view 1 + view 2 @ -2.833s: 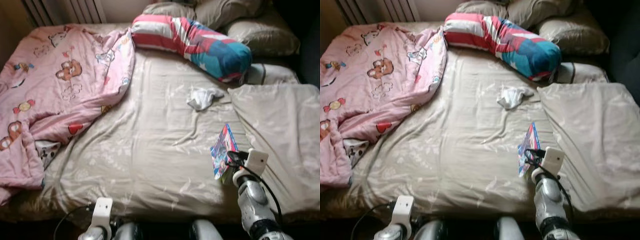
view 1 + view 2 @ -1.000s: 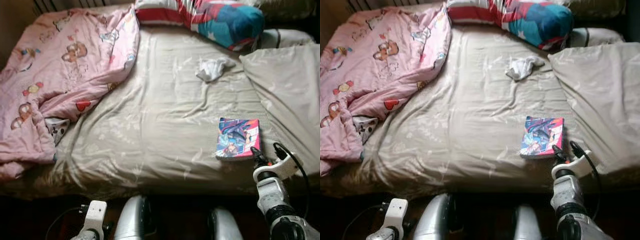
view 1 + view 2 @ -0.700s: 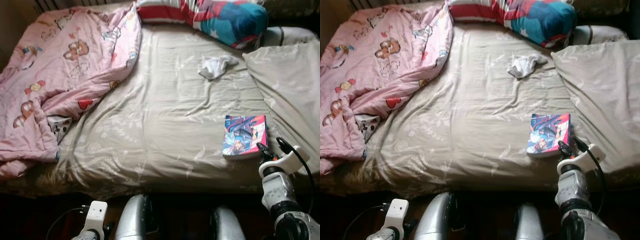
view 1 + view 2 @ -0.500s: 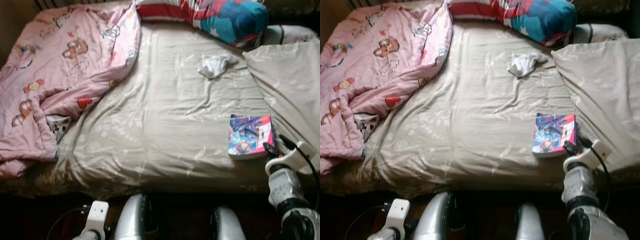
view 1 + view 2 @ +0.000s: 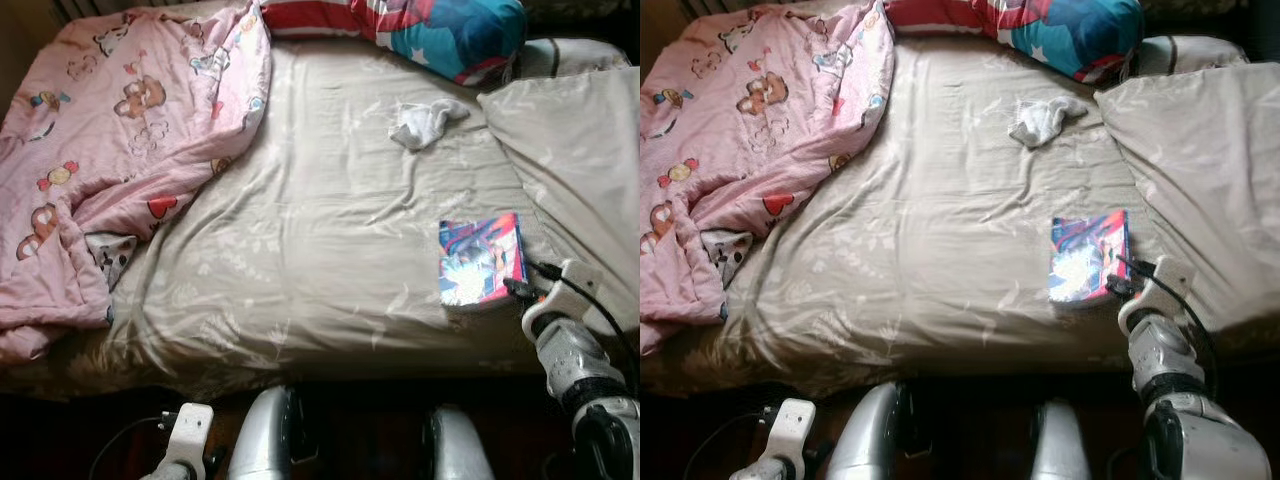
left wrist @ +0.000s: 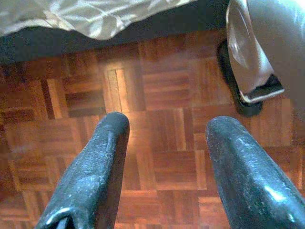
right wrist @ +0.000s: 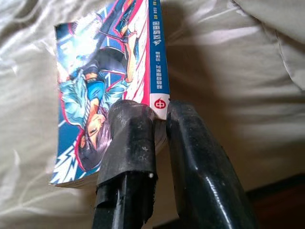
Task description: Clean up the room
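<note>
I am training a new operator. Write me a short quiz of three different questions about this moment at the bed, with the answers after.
1. True or false: the right hand is shut on the spine corner of the colourful paperback comic book.
2. Which thing lies nearest the long red, white and teal striped pillow? A) the crumpled white cloth B) the pink cartoon-print quilt's lower end C) the left hand
3. Fill in: the left hand is open and hangs low over the ______ parquet floor.

Key: 1 true; 2 A; 3 wooden.
</note>
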You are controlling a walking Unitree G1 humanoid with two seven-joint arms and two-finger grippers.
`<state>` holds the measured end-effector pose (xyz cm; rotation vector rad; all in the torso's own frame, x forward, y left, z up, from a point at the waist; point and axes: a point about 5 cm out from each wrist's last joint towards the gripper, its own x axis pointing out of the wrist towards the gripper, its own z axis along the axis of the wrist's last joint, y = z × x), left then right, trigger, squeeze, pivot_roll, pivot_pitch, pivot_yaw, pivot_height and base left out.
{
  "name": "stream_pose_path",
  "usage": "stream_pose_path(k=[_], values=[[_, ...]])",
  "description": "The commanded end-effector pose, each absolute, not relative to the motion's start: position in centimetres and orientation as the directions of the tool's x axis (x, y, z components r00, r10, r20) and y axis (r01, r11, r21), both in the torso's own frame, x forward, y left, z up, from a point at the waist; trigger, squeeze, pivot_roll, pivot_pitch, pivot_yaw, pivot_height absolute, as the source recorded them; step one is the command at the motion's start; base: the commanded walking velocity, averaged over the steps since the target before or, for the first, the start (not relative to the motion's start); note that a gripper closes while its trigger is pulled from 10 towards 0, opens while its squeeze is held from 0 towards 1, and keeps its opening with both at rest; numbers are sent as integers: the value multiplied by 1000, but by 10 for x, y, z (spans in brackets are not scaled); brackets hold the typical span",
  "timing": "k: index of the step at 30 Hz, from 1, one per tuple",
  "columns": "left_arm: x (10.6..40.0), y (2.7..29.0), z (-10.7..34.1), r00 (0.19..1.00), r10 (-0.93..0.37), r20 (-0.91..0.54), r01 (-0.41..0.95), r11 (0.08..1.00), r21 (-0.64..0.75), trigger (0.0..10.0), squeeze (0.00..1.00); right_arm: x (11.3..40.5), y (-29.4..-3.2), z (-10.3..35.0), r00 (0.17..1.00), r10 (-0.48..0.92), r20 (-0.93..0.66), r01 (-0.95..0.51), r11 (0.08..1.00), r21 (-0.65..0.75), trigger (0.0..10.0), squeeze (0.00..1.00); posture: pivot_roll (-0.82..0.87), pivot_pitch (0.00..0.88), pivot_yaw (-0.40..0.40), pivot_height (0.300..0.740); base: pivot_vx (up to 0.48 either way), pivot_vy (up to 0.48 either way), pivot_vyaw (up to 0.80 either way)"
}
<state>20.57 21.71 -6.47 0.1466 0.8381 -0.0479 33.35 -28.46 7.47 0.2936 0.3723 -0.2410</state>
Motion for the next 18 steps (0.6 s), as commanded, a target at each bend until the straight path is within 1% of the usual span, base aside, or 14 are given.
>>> stream_pose_path(k=[1, 7, 8, 9, 10, 14, 18], values=[[193, 226, -70, 633, 32, -773, 108, 986, 130, 10000, 0, 331, -283, 69, 889, -170, -425, 281, 935, 214, 10000, 0, -52, 283, 147, 625, 0, 0, 0], [193, 225, -70, 633, 27, -773, 117, 984, 131, 10000, 0, 332, -289, 74, 888, -207, -410, 308, 930, 198, 10000, 0, -53, 287, 154, 625, 0, 0, 0], [193, 224, -70, 633, 27, -774, 119, 984, 131, 10000, 0, 332, -290, 76, 890, -213, -403, 312, 929, 197, 10000, 525, -52, 287, 155, 625, 0, 0, 0], [193, 224, -70, 633, 27, -774, 119, 984, 131, 10000, 0, 332, -290, 76, 890, -213, -403, 312, 929, 197, 10000, 525, -52, 287, 155, 625, 0, 0, 0], [193, 224, -70, 634, 26, -773, 121, 984, 132, 10000, 0, 333, -292, 78, 892, -224, -393, 319, 927, 198, 10000, 1000, -54, 286, 158, 625, 0, 0, 0], [194, 223, -70, 634, 25, -773, 122, 984, 132, 10000, 0, 334, -293, 80, 892, -233, -386, 325, 926, 192, 10000, 1000, -55, 287, 159, 625, 0, 0, 0], [195, 222, -70, 633, 25, -774, 125, 983, 134, 10000, 0, 335, -303, 90, 894, -296, -337, 367, 915, 170, 10000, 1000, -57, 286, 162, 625, 0, 0, 0]])
